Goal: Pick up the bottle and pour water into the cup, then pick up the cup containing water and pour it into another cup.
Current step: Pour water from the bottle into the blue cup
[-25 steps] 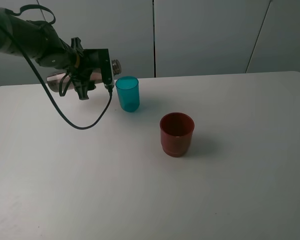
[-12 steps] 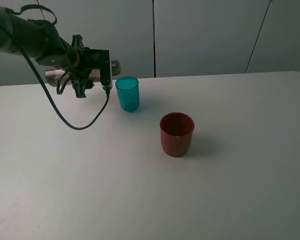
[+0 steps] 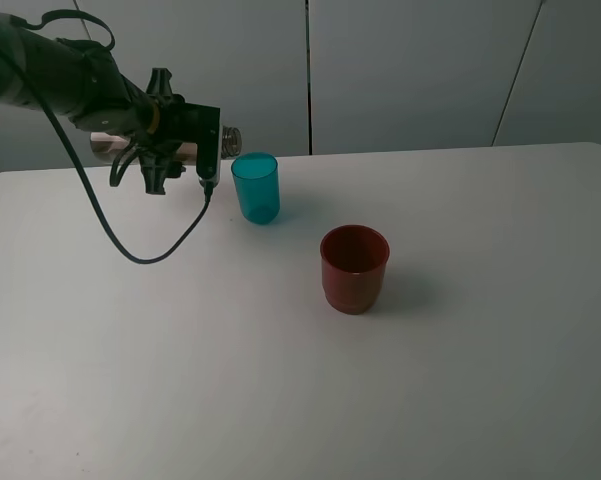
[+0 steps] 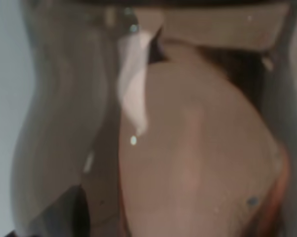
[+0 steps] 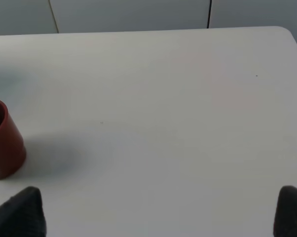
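Observation:
My left gripper (image 3: 202, 140) is shut on the bottle (image 3: 229, 135) and holds it almost level above the table's far left. The open neck points right and ends just above and left of the teal cup's (image 3: 255, 187) rim. The teal cup stands upright. The dark red cup (image 3: 354, 268) stands upright nearer the front and to the right, apart from the teal one. The left wrist view is filled by the tinted bottle (image 4: 188, 148) seen close up. My right gripper (image 5: 158, 192) is open and empty, well above the table, with the red cup (image 5: 2, 143) off to one side.
The white table (image 3: 460, 380) holds only the two cups. A black cable (image 3: 130, 250) hangs from the left arm and loops down to the tabletop left of the teal cup. A pale wall stands behind the table's far edge.
The left gripper has lifted the bottle's base end a little, so the bottle lies more level. The neck stays by the teal cup's rim. The cups have not moved.

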### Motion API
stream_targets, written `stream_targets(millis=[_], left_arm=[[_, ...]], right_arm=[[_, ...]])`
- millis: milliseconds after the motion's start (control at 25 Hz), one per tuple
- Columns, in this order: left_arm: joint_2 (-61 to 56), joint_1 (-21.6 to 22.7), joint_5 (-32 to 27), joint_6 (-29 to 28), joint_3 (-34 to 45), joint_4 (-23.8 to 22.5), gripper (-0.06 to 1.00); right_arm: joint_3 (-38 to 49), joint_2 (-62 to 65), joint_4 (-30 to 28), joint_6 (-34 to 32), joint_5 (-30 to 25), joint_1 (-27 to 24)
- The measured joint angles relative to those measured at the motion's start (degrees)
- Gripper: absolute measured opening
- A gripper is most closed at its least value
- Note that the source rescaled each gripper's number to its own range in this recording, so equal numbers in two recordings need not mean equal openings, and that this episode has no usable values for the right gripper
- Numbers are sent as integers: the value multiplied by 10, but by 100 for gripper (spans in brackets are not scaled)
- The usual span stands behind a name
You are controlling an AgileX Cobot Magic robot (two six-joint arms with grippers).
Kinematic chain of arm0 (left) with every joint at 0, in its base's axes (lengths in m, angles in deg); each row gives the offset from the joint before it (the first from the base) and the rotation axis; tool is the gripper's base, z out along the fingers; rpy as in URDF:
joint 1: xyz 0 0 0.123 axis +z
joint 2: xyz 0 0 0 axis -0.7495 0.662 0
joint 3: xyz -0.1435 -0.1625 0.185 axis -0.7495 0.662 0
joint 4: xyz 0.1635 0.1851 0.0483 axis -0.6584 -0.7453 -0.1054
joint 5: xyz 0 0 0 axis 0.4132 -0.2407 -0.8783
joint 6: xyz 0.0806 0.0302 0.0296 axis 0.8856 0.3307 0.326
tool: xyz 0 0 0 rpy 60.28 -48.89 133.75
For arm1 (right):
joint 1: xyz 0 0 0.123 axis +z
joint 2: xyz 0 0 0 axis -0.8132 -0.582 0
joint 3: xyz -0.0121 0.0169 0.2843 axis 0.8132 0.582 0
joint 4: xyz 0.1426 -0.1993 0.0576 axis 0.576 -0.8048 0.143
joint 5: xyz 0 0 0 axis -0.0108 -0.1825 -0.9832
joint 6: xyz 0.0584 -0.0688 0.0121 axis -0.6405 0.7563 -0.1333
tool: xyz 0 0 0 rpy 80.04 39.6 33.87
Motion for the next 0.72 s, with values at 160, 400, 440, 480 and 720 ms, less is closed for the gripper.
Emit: stream_targets(millis=[160,400,440,480,720], left_arm=[[0,0,6,16,0,-1,0],[0,0,7,28,0,-1,0],[0,0,7,29,0,-1,0],[0,0,7,30,0,-1,0],[0,0,9,32,-23,-1,0]], right_arm=[[0,0,0,0,0,0],[0,0,0,0,0,0],[0,0,0,0,0,0],[0,0,0,0,0,0],[0,0,0,0,0,0]])
